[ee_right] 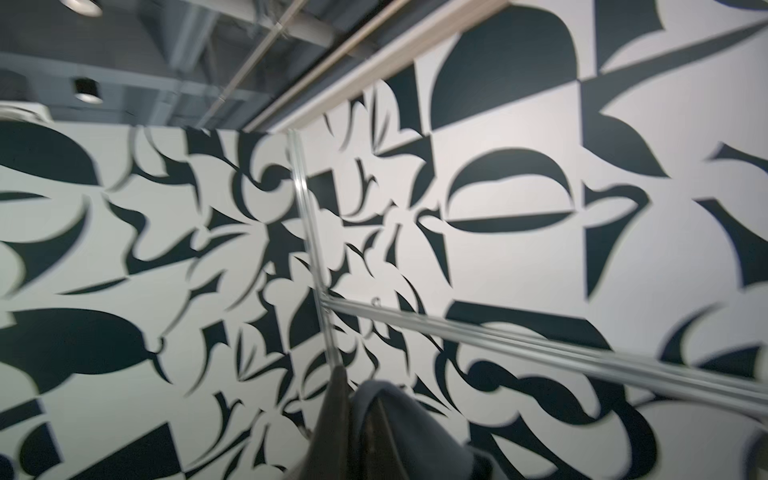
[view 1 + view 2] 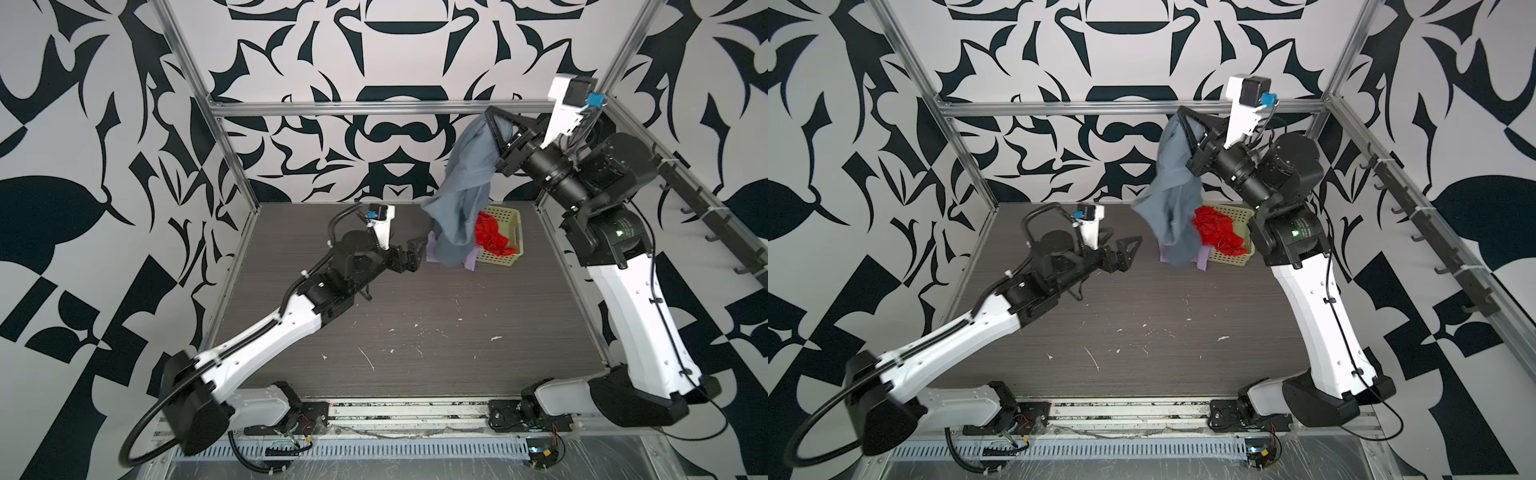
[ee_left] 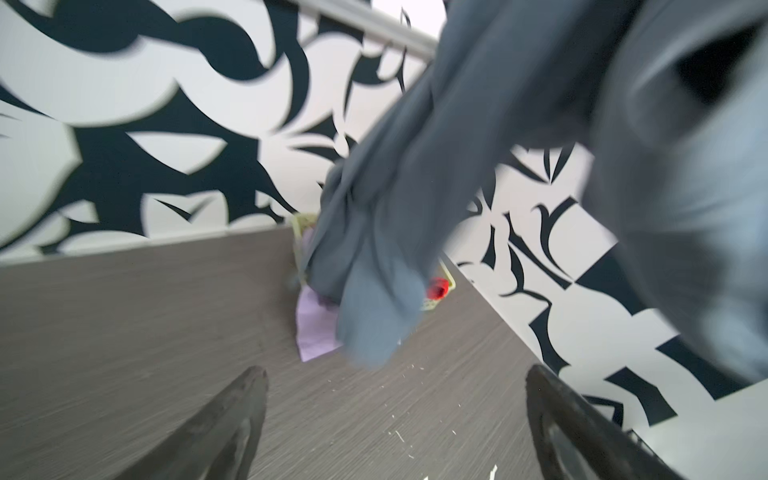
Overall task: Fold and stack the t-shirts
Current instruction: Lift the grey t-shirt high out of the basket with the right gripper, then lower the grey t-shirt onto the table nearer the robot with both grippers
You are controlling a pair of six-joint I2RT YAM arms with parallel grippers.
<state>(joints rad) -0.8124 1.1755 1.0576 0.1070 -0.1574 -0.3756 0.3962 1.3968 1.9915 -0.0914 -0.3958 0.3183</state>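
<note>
Blue-grey t-shirt (image 2: pixel 457 195) hangs bunched from the clenched right gripper (image 2: pixel 493 112), above the basket (image 2: pixel 510 216) at 1 o'clock on the table (image 2: pixel 415 332): pickup step; next, the empty, wide-open left gripper (image 2: pixel 409 254) at 12 o'clock likely needs a lower corner to spread it.

Both top views: high at the rig's front, tilted down and back, wide, sharing nearly the same table (image 2: pixel 415 311) and arms. Left wrist: looks out past left gripper (image 3: pixel 395 399), slate t-shirt (image 3: pixel 386 232) hanging near, ahead of its tips. Right wrist: looks past right gripper (image 1: pixel 345 386) up at wall (image 1: pixel 498 166), cloth right at its tips.
</note>
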